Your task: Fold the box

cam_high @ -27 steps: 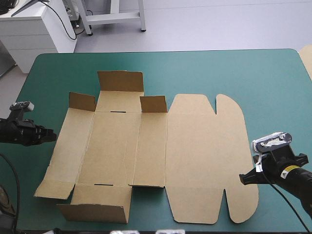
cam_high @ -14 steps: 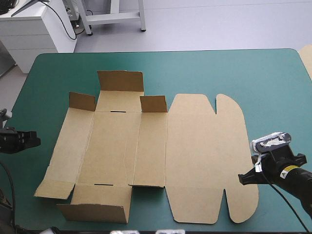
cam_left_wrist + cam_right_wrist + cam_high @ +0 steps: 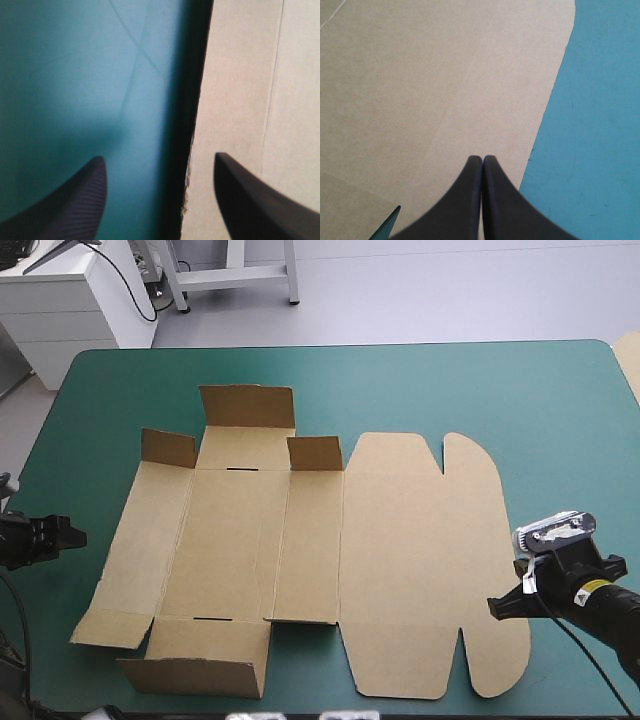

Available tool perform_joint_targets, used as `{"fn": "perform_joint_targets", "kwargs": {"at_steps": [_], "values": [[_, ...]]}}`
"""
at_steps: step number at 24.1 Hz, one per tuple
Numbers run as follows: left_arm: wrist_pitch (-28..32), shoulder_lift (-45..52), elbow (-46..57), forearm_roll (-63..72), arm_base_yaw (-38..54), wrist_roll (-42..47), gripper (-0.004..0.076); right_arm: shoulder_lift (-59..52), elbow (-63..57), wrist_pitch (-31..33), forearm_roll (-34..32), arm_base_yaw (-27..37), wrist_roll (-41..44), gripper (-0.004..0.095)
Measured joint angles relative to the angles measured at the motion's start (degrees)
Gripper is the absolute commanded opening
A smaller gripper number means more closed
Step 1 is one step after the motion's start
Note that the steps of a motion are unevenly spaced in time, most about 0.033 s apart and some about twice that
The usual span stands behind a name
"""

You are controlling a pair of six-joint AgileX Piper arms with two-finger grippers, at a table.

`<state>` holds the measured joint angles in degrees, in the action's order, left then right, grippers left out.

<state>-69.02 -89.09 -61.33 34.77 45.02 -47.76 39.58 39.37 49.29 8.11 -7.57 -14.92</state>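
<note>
- Jaws: my left jaws stand spread astride the left edge of the box (image 3: 245, 75), one finger (image 3: 75, 200) over the teal-green cover (image 3: 75, 75) and the other over brown board. My right jaws are pressed together into one point above the rounded near-right corner of the lid (image 3: 420, 75), pinching nothing.
- Table (image 3: 560, 420): the box lies opened out across its left and middle. On so smooth a cover, I judge that a sideways push from the left would slide the whole sheet rather than raise a wall.
- Lid: flat. I cannot tell whether my right jaws press on it; if they do not, nothing anchors the sheet.
- Left side panel (image 3: 140, 540): a dark band runs along its edge in the left wrist view, probably shadow, so I cannot tell how far the edge clears the cover. A shallow bite could slip off, and lifting away from the score could buckle the board.
- End flaps (image 3: 167, 447): standing, and liable to snag or be knocked flat.
- Slots (image 3: 241, 469): barely legible. My left arm is cut off at the high view's edge.
</note>
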Motion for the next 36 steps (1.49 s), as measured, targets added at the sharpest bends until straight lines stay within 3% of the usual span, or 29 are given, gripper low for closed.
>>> {"fn": "perform_joint_targets", "kwargs": {"at_steps": [8, 16, 26, 32, 36], "values": [[0.1, -0.7, 5.5, -3.6, 0.0, 2.0, 0.0612, 0.0, 0.0, -1.0, 0.4, 0.0, -0.1, -0.0021], [0.0, -2.5, 9.0, 1.7, -0.3, -2.4, 0.061, 0.0, 0.0, -1.3, 4.2, 0.0, -3.4, -0.0021], [0.4, -2.5, 9.0, 2.6, -13.7, 0.7, 0.061, 0.0, 0.0, -1.3, 4.5, 0.0, -4.0, -0.0021], [0.5, -2.5, 9.1, 2.6, -17.1, 3.4, 0.0607, 0.0, 0.0, -1.3, 4.5, 0.0, -4.2, -0.0021], [0.5, -2.5, 9.7, 3.1, -18.4, 3.6, 0.0546, 0.0, 0.0, -1.3, 4.5, 0.0, -4.3, -0.0021]]}}
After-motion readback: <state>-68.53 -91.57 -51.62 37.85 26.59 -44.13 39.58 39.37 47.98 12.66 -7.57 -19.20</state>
